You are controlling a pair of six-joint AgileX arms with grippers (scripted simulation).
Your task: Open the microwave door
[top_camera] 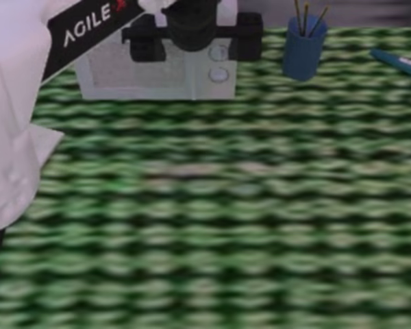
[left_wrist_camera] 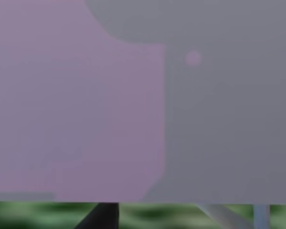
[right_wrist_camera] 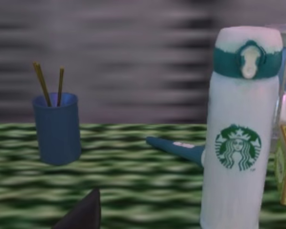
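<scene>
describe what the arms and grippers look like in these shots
The left arm has glossy white shells and a black band lettered AGILE in white with a red mark. Its left gripper is black and blocky. Of the right gripper, only a dark fingertip shows.

White left arm (top_camera: 14, 137) with black AGILE-lettered band and black wrist hardware.

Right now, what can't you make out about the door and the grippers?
- Left gripper: top view, wrist housing covers the fingers; grip state unclear.
- Microwave door: top view, upper part hidden by the left arm; handle contact unseen. Left wrist view too close, only flat pink and grey surfaces.
- Right gripper: outside top view; right wrist view shows one dark fingertip, cut by the frame edge.
</scene>
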